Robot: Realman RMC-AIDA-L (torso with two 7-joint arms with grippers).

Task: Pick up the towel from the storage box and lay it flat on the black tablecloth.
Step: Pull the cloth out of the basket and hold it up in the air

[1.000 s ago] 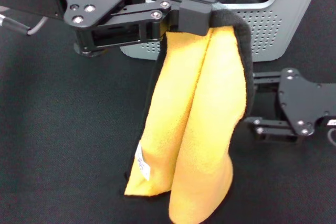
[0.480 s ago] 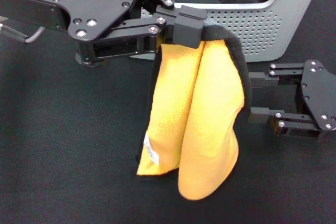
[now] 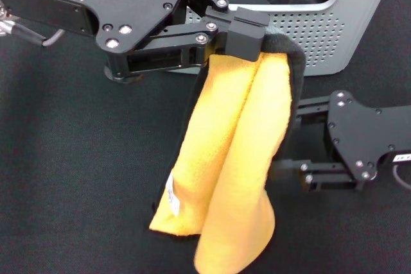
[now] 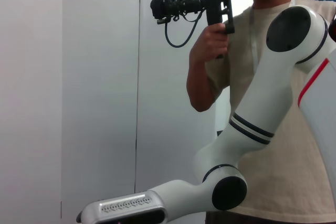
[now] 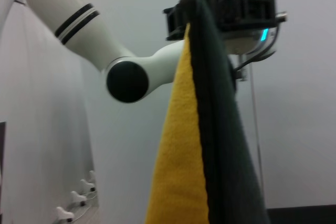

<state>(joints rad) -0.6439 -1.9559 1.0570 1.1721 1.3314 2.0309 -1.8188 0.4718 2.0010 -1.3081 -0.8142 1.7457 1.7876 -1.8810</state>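
Left pincer (image 3: 247, 33) clamps the towel (image 3: 231, 165), which hangs lengthwise down over the black tablecloth (image 3: 64, 171).

The left gripper (image 3: 249, 30) is held raised in the head view, reaching in from the left with its black linkage bars extended, and its fingers are clamped together on the top fold of the towel (image 3: 231, 158). The right gripper (image 3: 289, 139) is positioned lower on the right, pointed toward the left; its fingers are spread apart, their tips partly hidden. In the left wrist view, the white right arm (image 4: 252, 124) is seen bent at a dark elbow joint. In the right wrist view, the white left arm (image 5: 89, 30) is seen bent likewise.
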